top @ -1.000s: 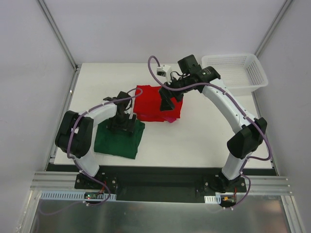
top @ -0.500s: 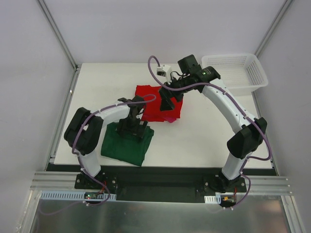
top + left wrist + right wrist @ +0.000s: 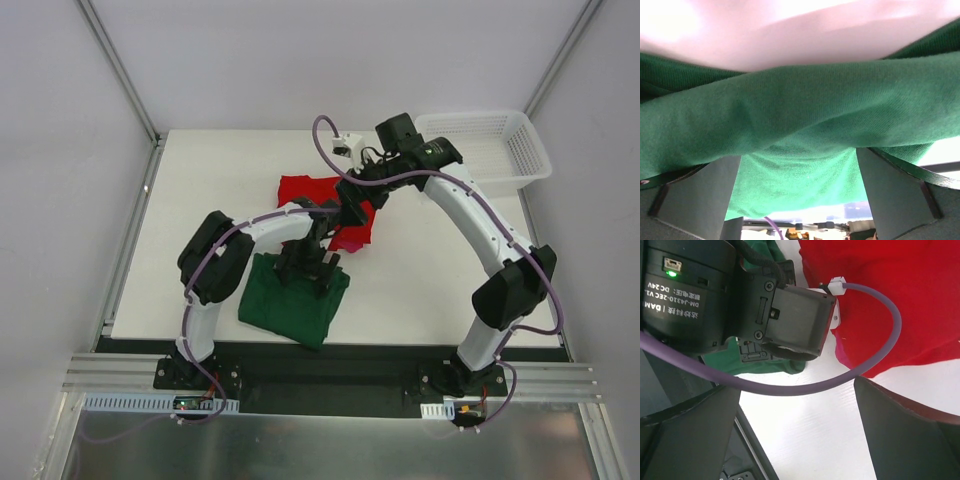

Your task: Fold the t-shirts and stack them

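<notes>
- Near shirt (image 3: 285, 305) lies at the surface's (image 3: 430, 280) front edge.
- Far shirt (image 3: 300, 190) lies just behind it.
- Basket (image 3: 500, 150) sits in the far right corner.

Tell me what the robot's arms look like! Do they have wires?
Both the left arm and the right arm are white tubes with chunky black joints. Yes, a purple cable loops along each one. At the tips are flat, dark grey fingers. One black motor block has white lettering and a tiny green light.
</notes>
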You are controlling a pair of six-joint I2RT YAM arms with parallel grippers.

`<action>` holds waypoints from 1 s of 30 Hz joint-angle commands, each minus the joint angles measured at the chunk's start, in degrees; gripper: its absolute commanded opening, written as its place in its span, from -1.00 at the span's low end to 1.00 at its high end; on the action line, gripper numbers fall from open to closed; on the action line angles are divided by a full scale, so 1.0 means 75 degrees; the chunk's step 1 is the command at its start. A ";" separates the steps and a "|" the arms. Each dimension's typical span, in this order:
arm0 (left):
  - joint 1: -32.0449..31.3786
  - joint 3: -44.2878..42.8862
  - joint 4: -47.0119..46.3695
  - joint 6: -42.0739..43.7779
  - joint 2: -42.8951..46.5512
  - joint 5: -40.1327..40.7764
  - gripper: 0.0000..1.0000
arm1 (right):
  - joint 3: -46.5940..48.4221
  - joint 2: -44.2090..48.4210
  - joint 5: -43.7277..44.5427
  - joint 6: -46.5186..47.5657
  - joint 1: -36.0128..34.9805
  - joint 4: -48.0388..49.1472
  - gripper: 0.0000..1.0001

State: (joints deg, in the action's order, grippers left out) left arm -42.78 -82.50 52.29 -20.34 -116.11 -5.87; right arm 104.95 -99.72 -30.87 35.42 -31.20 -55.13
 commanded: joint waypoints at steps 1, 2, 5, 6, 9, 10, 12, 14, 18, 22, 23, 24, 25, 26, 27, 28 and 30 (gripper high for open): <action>-0.0366 -0.0636 -0.1547 -0.0089 -0.0549 -0.0671 0.99 | -0.0083 0.0499 -0.0419 0.0094 -0.0117 0.0144 1.00; -0.0377 -0.0834 -0.1535 -0.0066 -0.0561 -0.0659 0.98 | -0.0083 0.0511 -0.0419 0.0094 -0.0106 0.0144 1.00; -0.0471 -0.1187 -0.1512 -0.0077 -0.0584 -0.0472 0.99 | -0.0059 0.0523 -0.0442 0.0094 -0.0117 0.0168 1.00; -0.0506 -0.1269 -0.1511 -0.0066 -0.0619 -0.0413 0.99 | -0.0048 0.0523 -0.0454 0.0094 -0.0106 0.0179 1.00; -0.0541 -0.1469 -0.1477 -0.0054 -0.0690 -0.0226 0.98 | -0.0024 0.0534 -0.0489 0.0094 -0.0105 0.0191 1.00; -0.0541 -0.1550 -0.1476 -0.0054 -0.0725 -0.0144 0.99 | -0.0036 0.0535 -0.0489 0.0105 -0.0117 0.0203 1.00; -0.0541 -0.1609 -0.1453 -0.0054 -0.0737 -0.0120 0.99 | -0.0059 0.0546 -0.0501 0.0106 -0.0106 0.0203 1.00; -0.0541 -0.1610 -0.1429 -0.0089 -0.0690 -0.0073 0.99 | -0.0094 0.0570 -0.0524 0.0106 -0.0106 0.0203 1.00; -0.0495 -0.1563 -0.1406 -0.0194 -0.0561 0.0056 0.99 | -0.0176 0.0675 -0.0583 0.0117 -0.0106 0.0238 1.00; -0.0366 -0.1714 -0.1254 -0.0464 -0.0561 0.0009 0.99 | -0.0258 0.0757 -0.0676 0.0129 -0.0094 0.0226 1.00; -0.0319 -0.1761 -0.1219 -0.0522 -0.0561 -0.0026 0.99 | -0.0270 0.0769 -0.0711 0.0129 -0.0094 0.0238 1.00; -0.0261 -0.1797 -0.1207 -0.0650 -0.0631 -0.0073 0.99 | -0.0305 0.0792 -0.0735 0.0129 -0.0094 0.0226 0.99; -0.0133 -0.1913 -0.1184 -0.0675 -0.0689 -0.0085 0.99 | -0.0329 0.0839 -0.0770 0.0141 -0.0082 0.0238 1.00; -0.0073 -0.1984 -0.1160 -0.0721 -0.0759 -0.0096 0.99 | -0.0340 0.0862 -0.0805 0.0152 -0.0082 0.0226 1.00; -0.0003 -0.2043 -0.1148 -0.0815 -0.0911 -0.0131 0.99 | -0.0375 0.0886 -0.0852 0.0152 -0.0094 0.0238 1.00; 0.0137 -0.2159 -0.1137 -0.0839 -0.0982 -0.0155 0.99 | -0.0410 0.0921 -0.0876 0.0152 -0.0082 0.0226 1.00; 0.0255 -0.2242 -0.1113 -0.0897 -0.1123 -0.0143 0.99 | -0.0422 0.0956 -0.0888 0.0152 -0.0082 0.0238 1.00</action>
State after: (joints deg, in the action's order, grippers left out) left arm -42.48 -95.72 48.40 -26.46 -122.02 -7.01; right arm 102.04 -96.03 -29.43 36.27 -30.24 -55.48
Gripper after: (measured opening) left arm 0.993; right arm 0.996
